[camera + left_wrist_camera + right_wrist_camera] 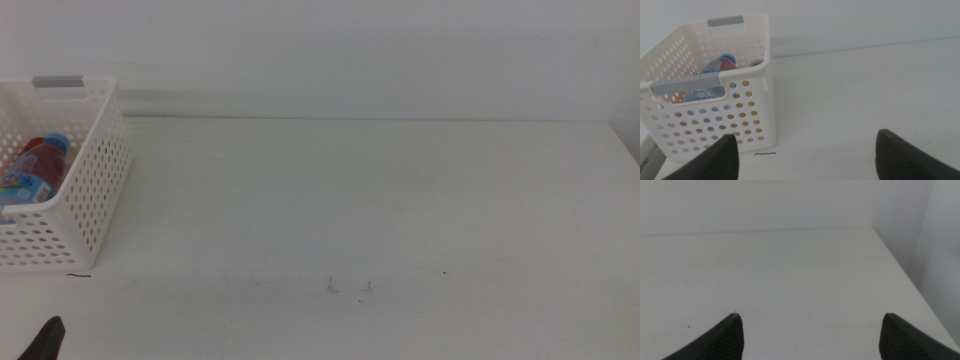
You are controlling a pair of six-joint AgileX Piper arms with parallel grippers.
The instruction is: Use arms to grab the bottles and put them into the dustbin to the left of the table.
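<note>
Looks all but finished: no bottle left standing anywhere on the table (400, 200), and the dustbin (95, 170) at its far-left edge already holding the lot. Inside the dustbin, seen from the middle view, a bottle (40, 165) with a blue cap, reddish body and blue label; through the perforated wall in the left wrist view, hints of yellow behind the holes, probably the tea bottle, though too screened to be sure. Nothing apparently left to do beyond parking the arms. Left gripper (805, 155) hovering just in front of the dustbin, jaws spread wide and holding nothing; only one dark fingertip showing at the bottom edge of the middle view. Right gripper (810, 335) well away from the dustbin, over the bare far-right end of the table, likewise spread wide and empty. No brand name or lettering legible on any label; print too small and blurred.
</note>
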